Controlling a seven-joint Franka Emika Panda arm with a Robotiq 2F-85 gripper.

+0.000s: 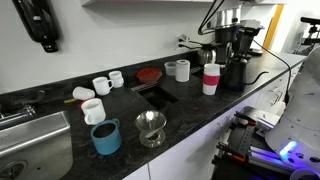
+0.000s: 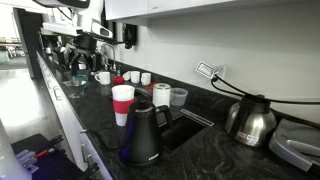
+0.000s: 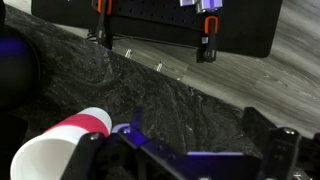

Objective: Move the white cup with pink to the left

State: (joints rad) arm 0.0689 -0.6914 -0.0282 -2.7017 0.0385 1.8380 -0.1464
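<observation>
White cup with pink upright on counter.

**Wrist view:** the white cup with pink runs off the bottom edge, so its rim is partly unseen. The end effector is a dark, blurred mass cropped by the same edge.

**Exterior views:**
- The black kettle hides part of the cup's right side in one view.
- The distant mugs are small but can be told apart.
- A grey object is cut by the right edge, kind unclear.
- The sink leaves the frame at left and bottom.
- The robot arm is cut by the top edge.
</observation>
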